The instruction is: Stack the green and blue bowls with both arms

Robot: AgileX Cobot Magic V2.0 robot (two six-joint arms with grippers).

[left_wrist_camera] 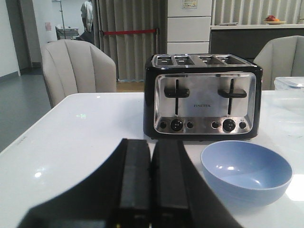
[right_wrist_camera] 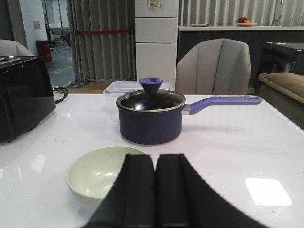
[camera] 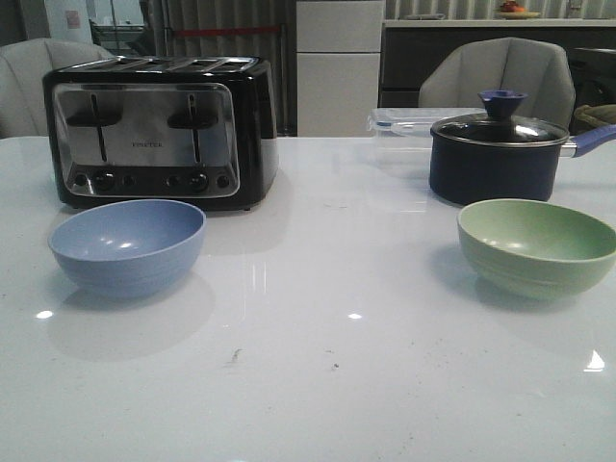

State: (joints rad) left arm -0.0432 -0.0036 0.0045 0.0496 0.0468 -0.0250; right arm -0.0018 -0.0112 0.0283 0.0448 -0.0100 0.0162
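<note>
A glossy white table (camera: 318,385) fills the scene, with grey chairs and a counter behind it. The blue bowl (camera: 127,245) sits upright at the near left, just in front of a black and chrome toaster (camera: 159,130). The green bowl (camera: 536,245) sits upright at the near right, well apart from it, with a dark navy pot (camera: 496,154) (glass lid on) behind. The left gripper (left_wrist_camera: 152,190) and the right gripper (right_wrist_camera: 155,194) are both clenched with nothing between the fingers, each near its own bowl without touching it.

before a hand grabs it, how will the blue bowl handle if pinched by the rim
The blue bowl looks rigid and probably light, so a rim pinch should lift it. Its rounded wall and the glossy table suggest it may slide or tip if nudged.
</note>
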